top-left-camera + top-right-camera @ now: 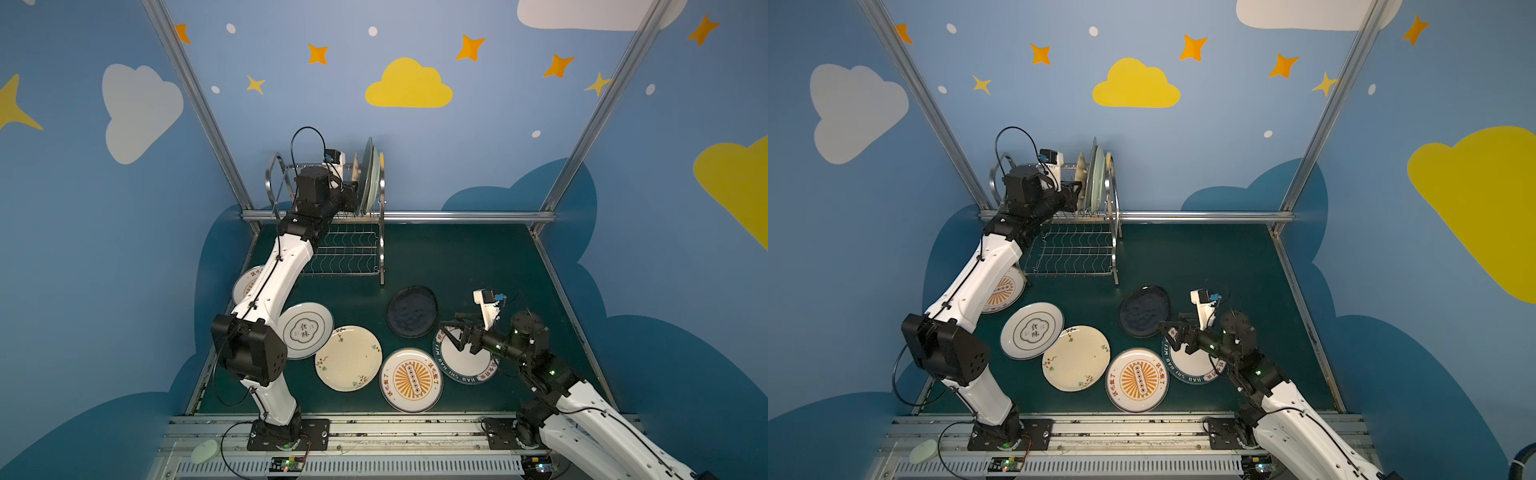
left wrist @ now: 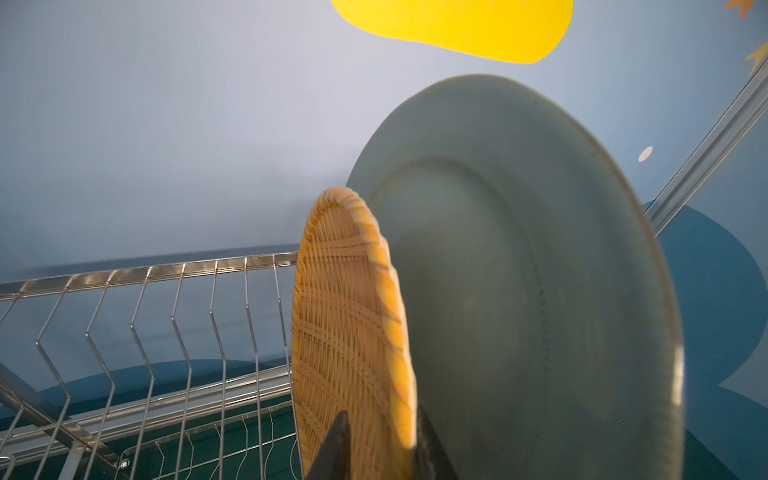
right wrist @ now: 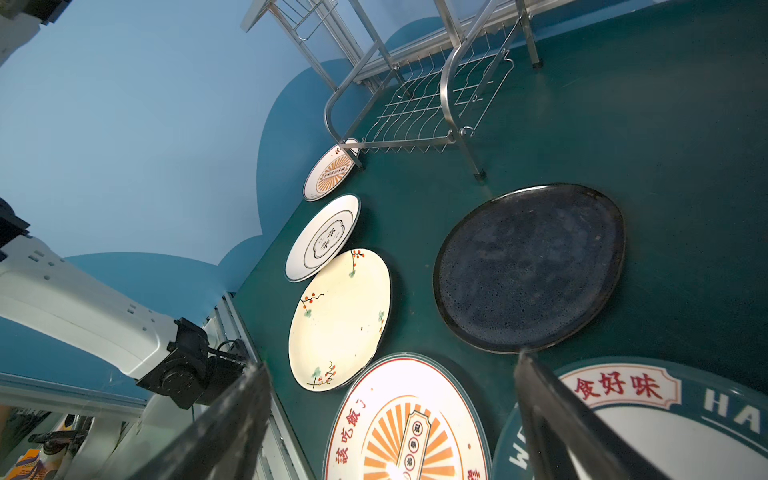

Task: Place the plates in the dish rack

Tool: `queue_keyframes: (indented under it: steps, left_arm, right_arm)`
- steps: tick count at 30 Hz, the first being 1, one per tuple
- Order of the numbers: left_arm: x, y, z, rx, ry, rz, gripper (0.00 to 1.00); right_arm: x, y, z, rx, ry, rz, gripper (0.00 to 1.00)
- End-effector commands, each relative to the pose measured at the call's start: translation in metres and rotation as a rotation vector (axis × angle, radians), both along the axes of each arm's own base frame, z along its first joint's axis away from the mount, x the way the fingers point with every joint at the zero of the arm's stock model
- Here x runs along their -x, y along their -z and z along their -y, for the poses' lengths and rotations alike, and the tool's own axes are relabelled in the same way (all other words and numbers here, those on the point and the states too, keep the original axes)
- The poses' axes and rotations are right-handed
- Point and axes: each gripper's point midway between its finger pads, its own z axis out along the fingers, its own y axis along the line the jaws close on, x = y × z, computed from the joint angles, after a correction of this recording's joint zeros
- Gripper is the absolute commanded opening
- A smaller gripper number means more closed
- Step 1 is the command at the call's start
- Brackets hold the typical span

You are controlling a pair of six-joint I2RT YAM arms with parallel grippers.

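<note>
while my left gripper point(image 2: 380, 419) sits at the upper tier of the dish rack point(image 1: 381, 253), i list my stock, every place reckoned from that rack.

in the rack, upper tier, toward its right end frame:
- yellow woven plate point(image 2: 349, 316), on edge. my left fingers point(image 2: 337, 446) stand one on each side of its rim; whether they pinch it or have let go i cannot tell.
- pale green plate point(image 2: 519, 291), on edge, just beside the woven one, nearer the end frame.
- second pale green plate point(image 1: 1100, 178), on edge, closest to that end frame.

flat on the green table point(image 1: 478, 257), in front of the rack:
- sunburst plate point(image 1: 1005, 291), at the rack's front left foot, partly under my left arm.
- cloud-emblem plate point(image 1: 305, 330), a little farther out from that same corner.
- cream floral plate point(image 1: 348, 358), farther out again, touching the cloud-emblem plate's rim.
- black plate point(image 1: 412, 311), near the rack's front right foot, apart from it.
- second sunburst plate point(image 1: 411, 380), out beyond the black plate.
- teal-rimmed plate point(image 1: 461, 365), out beyond and to the right of the rack.

my right gripper point(image 3: 391, 360) hangs over the teal-rimmed plate, well away from the rack, jaws spread wide and holding nothing.
</note>
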Motion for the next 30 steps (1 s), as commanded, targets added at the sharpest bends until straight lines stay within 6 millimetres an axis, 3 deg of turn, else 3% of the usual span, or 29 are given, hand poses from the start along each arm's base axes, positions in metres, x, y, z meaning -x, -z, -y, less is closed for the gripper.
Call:
queue_keyframes:
  steps: [1,22,30]
  left_arm:
    - [-0.003,0.002,0.001,0.004,-0.003,-0.017,0.26]
    - [-0.002,-0.007,0.007,0.058,0.021,-0.019,0.35]
    - [0.002,-0.020,0.013,0.100,0.061,-0.004,0.37]
  right_arm:
    - [0.001,-0.005,0.000,-0.018,0.005,0.019,0.90]
    - [0.001,-0.004,0.005,-0.026,0.033,0.021,0.90]
    - [0.001,-0.007,0.006,-0.027,0.037,0.037,0.90]
